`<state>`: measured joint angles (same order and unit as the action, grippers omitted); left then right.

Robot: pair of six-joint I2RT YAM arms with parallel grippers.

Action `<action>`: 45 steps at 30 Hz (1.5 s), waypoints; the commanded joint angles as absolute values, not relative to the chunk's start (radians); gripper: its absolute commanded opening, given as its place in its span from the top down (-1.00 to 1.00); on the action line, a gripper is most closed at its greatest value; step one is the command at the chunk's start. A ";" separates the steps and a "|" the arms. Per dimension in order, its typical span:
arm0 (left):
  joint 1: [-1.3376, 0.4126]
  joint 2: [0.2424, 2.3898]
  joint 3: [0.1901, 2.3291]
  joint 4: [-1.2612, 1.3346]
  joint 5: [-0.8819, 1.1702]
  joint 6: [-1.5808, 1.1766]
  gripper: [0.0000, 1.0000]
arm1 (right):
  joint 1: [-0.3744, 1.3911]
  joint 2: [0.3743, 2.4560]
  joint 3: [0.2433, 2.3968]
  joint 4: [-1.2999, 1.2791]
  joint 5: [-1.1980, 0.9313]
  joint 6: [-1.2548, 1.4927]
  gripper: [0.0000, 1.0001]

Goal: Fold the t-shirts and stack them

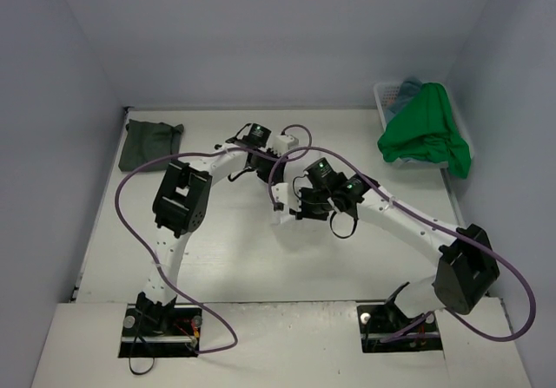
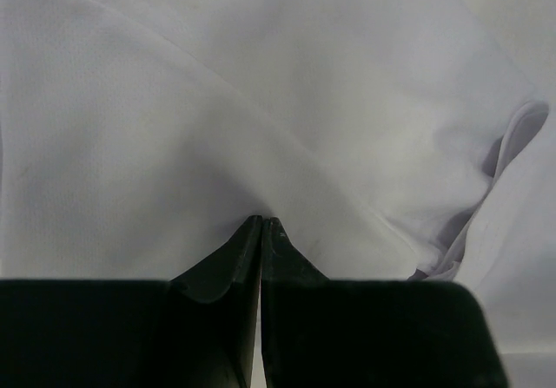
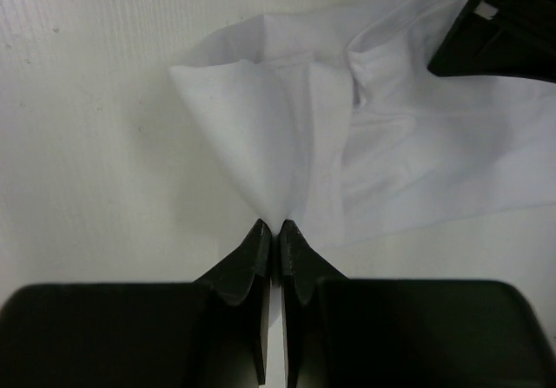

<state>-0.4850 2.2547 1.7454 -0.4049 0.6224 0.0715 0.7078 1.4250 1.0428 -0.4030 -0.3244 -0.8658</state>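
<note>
A white t-shirt (image 2: 261,101) lies crumpled on the white table under both wrists. In the top view it blends with the table and the arms cover it. My left gripper (image 2: 262,221) is shut on a ridge of its cloth. The right gripper (image 3: 271,225) is shut on a pulled-up peak of the same white t-shirt (image 3: 287,136). The two grippers, left (image 1: 268,161) and right (image 1: 295,204), sit close together at mid-table. A folded dark grey-green t-shirt (image 1: 149,143) lies far left. A bright green t-shirt (image 1: 426,132) drapes over the basket, with a teal-blue one (image 1: 407,88) inside.
The white lattice basket (image 1: 383,95) stands at the back right by the wall. Walls close in the table at the back and on both sides. The dark body of the left gripper (image 3: 504,15) shows in the top right of the right wrist view.
</note>
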 commanded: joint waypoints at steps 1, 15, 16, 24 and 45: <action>-0.514 2.186 1.704 -0.439 0.658 0.101 1.00 | 0.695 1.430 1.107 -0.400 -0.339 -0.876 1.00; -0.600 2.099 1.543 -0.477 0.761 0.164 1.00 | 0.581 1.572 1.264 -0.399 -0.337 -0.959 1.00; -0.603 2.089 1.533 -0.479 0.771 0.169 1.00 | 0.578 1.578 1.273 -0.400 -0.342 -0.963 1.00; -0.630 2.097 1.546 -0.514 0.839 0.198 1.00 | 0.572 1.611 1.341 -0.397 -0.364 -0.963 1.00; -0.589 1.957 1.654 -0.503 0.632 0.229 1.00 | 0.572 1.585 1.310 -0.393 -0.388 -0.950 1.00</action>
